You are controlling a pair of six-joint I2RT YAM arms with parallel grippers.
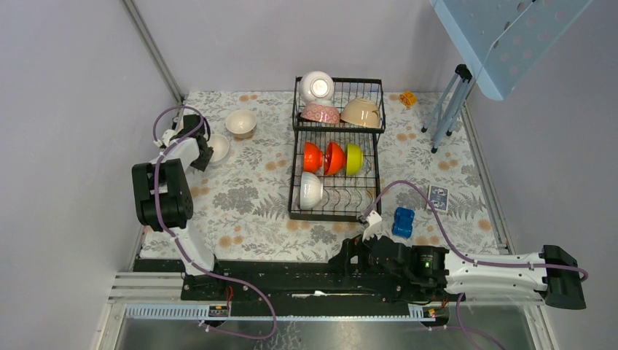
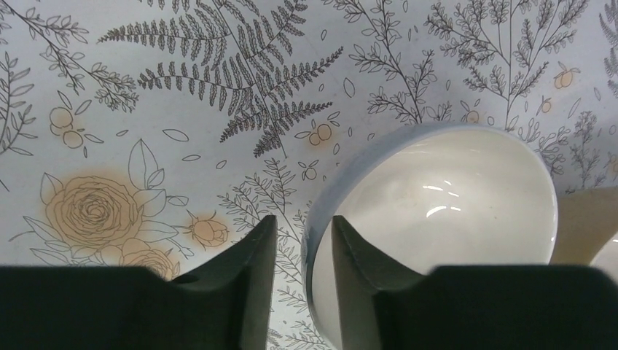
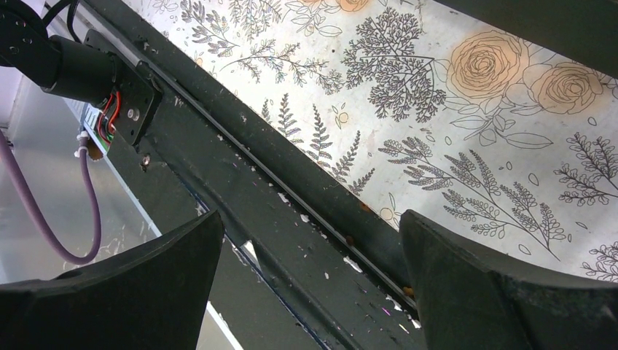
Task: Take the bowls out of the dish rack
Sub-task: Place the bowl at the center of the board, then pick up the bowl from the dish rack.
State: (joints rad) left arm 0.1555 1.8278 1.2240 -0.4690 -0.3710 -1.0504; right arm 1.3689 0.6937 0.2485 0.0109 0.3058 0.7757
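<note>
The black wire dish rack (image 1: 334,216) stands mid-table. Its upper basket holds a white bowl (image 1: 317,86), a pink-patterned bowl (image 1: 321,113) and a beige bowl (image 1: 361,113). Its lower tray holds two orange-red bowls (image 1: 312,157), a yellow-green bowl (image 1: 354,158) and a white bowl (image 1: 311,191). A cream bowl (image 1: 240,122) and a white bowl (image 1: 220,148) sit on the cloth at left. My left gripper (image 1: 207,152) straddles that white bowl's (image 2: 437,204) rim, narrowly open (image 2: 304,219), outer finger clear of it. My right gripper (image 1: 348,255) is open and empty (image 3: 312,219) over the black rail.
A blue toy block (image 1: 403,222) and a small card (image 1: 437,197) lie right of the rack. An orange toy (image 1: 408,98) and a tripod (image 1: 448,109) stand at the back right. The cream bowl's edge (image 2: 583,226) is just beside the white one.
</note>
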